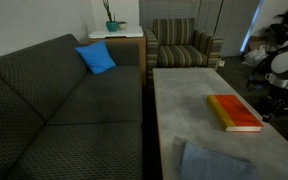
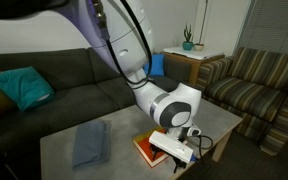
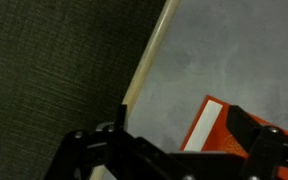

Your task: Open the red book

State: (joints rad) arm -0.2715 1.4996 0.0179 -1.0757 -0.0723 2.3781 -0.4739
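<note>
The red book (image 1: 233, 113) lies flat and closed on the grey table (image 1: 184, 110), with its yellow strip along the edge that faces the sofa. It also shows in an exterior view (image 2: 144, 150), mostly covered by the robot's wrist. My gripper (image 2: 176, 150) hangs low over the book's near end. In the wrist view my gripper (image 3: 184, 140) is open, its fingers spread wide. The book's corner (image 3: 234, 130) and its pale strip lie between them. I cannot tell whether a finger touches the book.
A folded grey-blue cloth (image 1: 214, 163) lies on the table, also seen in an exterior view (image 2: 89, 142). A dark sofa (image 1: 54, 100) with a blue cushion (image 1: 97, 58) runs along the table's side. A striped armchair (image 1: 184, 45) stands beyond. The table edge (image 3: 149, 60) is close.
</note>
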